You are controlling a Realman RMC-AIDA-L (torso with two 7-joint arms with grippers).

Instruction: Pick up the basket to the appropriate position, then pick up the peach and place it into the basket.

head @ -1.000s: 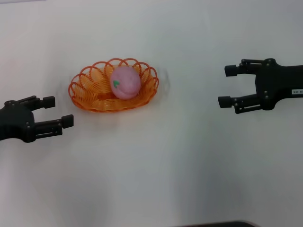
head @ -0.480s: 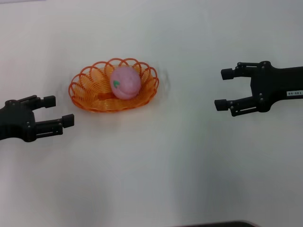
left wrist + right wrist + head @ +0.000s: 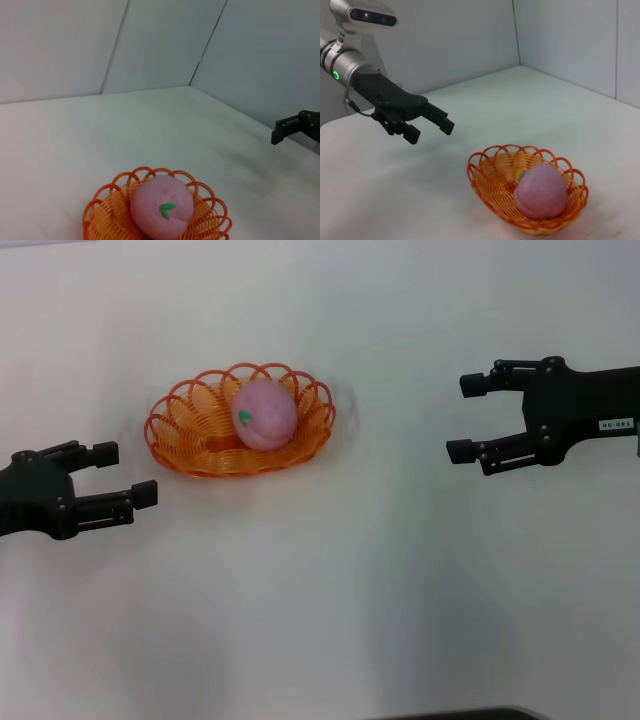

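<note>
Peach: pink, round, green leaf mark turned up and toward the robot's left; seated inside the basket, slightly toward the robot's right of centre, so the placing step is judged complete. Basket: oval orange wire, scalloped looped rim, set flat on the white table, left of the middle, within reach of either arm. Left gripper: held low just beside the basket's left end, not touching it, fingers spread and empty, consistent with a released hold. Right gripper: positioned well apart on the right, fingers likewise spread, nothing carried, pointed toward the basket; judged clear of the work.
</note>
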